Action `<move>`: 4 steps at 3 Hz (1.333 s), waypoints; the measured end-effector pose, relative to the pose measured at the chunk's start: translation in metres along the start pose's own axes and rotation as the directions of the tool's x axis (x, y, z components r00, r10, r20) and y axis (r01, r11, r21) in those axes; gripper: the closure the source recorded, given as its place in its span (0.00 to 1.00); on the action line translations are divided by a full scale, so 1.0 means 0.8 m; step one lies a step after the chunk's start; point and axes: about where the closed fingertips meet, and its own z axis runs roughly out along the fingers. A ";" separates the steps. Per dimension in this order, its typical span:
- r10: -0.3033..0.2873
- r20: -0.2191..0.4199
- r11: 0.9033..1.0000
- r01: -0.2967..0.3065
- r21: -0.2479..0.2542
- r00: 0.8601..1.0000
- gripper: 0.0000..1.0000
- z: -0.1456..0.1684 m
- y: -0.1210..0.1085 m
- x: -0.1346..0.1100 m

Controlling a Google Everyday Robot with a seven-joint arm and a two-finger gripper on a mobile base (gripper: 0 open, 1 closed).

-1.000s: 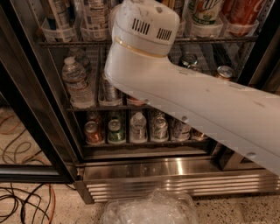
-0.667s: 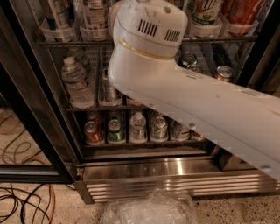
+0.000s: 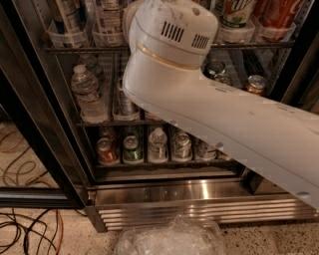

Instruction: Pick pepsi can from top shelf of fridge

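Observation:
The fridge (image 3: 199, 195) stands open in front of me, with black frames and a ribbed steel base. The top shelf (image 3: 75, 50) is a wire rack with clear plastic can holders (image 3: 65, 36) along its front. They hold pale labelled cans at the left, and a green can (image 3: 237, 12) and a red can (image 3: 279, 12) at the right. My white arm (image 3: 169, 64) reaches up to the middle of this shelf and covers it. The pepsi can is hidden behind the arm. The gripper is hidden behind the arm's end as well.
A water bottle (image 3: 87, 94) and cans stand on the middle rack. A row of cans (image 3: 132, 149) and a small bottle fill the bottom rack. The black door frame (image 3: 35, 139) is at the left. Cables (image 3: 30, 229) and a clear plastic bag (image 3: 169, 239) lie on the floor.
The end of my arm has shifted a little to the right in front of the top shelf. Nothing else has moved.

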 end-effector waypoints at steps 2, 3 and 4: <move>-0.022 0.005 0.999 0.023 -0.025 1.000 1.00 -0.005 0.016 -0.005; -0.040 0.008 0.998 0.040 -0.041 0.999 1.00 -0.010 0.026 -0.008; -0.050 0.009 0.997 0.050 -0.051 0.999 1.00 -0.012 0.032 -0.008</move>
